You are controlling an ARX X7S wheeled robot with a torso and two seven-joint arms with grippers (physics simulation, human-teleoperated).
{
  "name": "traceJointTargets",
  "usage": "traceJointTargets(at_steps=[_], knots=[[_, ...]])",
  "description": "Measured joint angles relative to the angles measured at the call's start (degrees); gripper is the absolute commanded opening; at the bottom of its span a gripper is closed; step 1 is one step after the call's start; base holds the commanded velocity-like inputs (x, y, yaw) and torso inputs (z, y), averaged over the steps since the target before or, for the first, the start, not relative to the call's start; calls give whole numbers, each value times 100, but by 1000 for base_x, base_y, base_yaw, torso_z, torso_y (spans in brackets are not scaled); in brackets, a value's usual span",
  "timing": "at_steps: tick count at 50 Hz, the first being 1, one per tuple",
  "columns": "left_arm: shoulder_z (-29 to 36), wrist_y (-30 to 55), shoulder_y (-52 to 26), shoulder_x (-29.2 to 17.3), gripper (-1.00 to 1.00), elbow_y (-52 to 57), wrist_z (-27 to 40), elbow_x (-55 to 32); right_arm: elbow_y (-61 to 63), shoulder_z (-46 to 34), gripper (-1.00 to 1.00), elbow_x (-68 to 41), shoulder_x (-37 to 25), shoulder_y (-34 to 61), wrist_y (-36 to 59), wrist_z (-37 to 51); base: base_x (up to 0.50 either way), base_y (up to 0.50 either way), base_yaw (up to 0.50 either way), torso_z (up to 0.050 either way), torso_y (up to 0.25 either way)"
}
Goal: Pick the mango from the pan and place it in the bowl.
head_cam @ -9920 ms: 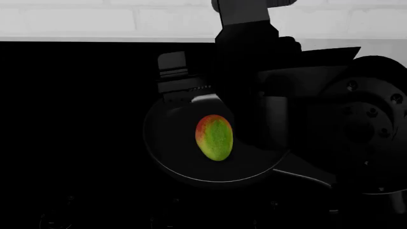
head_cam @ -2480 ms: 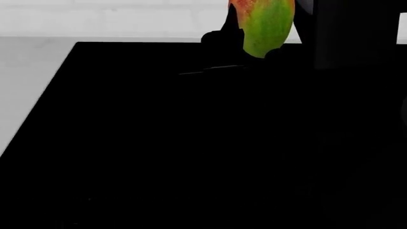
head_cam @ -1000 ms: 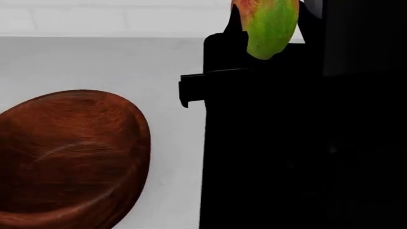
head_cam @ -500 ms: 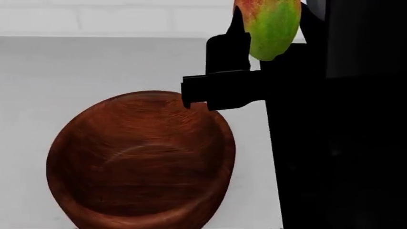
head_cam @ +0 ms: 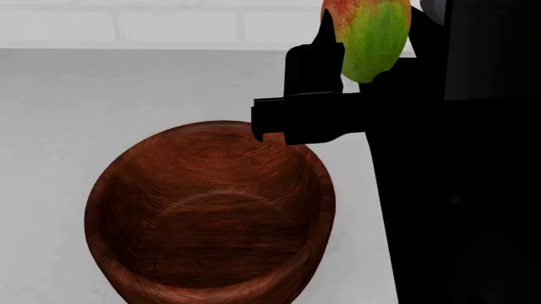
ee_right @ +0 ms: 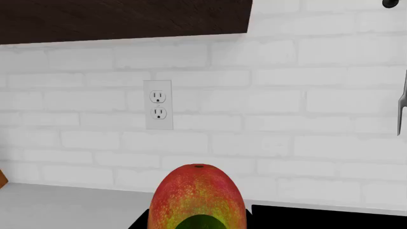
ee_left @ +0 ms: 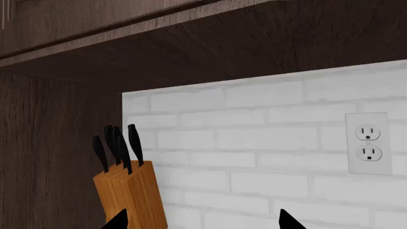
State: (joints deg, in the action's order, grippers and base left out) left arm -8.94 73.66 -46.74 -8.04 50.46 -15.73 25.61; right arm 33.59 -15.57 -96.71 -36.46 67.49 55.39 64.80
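The mango (head_cam: 374, 38), green with a red-orange blush, is held high at the top of the head view by my right gripper (head_cam: 369, 54), which is shut on it. In the right wrist view the mango (ee_right: 197, 195) fills the space between the dark jaws of the right gripper (ee_right: 197, 224). The reddish-brown wooden bowl (head_cam: 325, 190) stands empty on the white counter, below and left of the mango. The pan is out of view. My left gripper (ee_left: 202, 222) is open and empty, facing the wall.
A black cooktop (head_cam: 473, 221) lies right of the bowl. A white counter (head_cam: 127, 95) runs to a white brick wall. A wooden knife block (ee_left: 130, 195), wall outlets (ee_left: 369, 143) (ee_right: 158, 105) and a dark overhead cabinet (ee_left: 190, 38) show in the wrist views.
The mango has left the pan and stays in the right gripper. The head view has swung left off the cooktop, and the bowl has come fully into it below the mango.
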Motion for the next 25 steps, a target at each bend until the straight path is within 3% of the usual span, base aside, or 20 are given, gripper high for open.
traceJointTargets(at_steps=[25], knots=[[-223,-200,125,48,100,-136,71,-163,-1099,-766,-100,-787,515,964,364,297,0,0,0,0,0]])
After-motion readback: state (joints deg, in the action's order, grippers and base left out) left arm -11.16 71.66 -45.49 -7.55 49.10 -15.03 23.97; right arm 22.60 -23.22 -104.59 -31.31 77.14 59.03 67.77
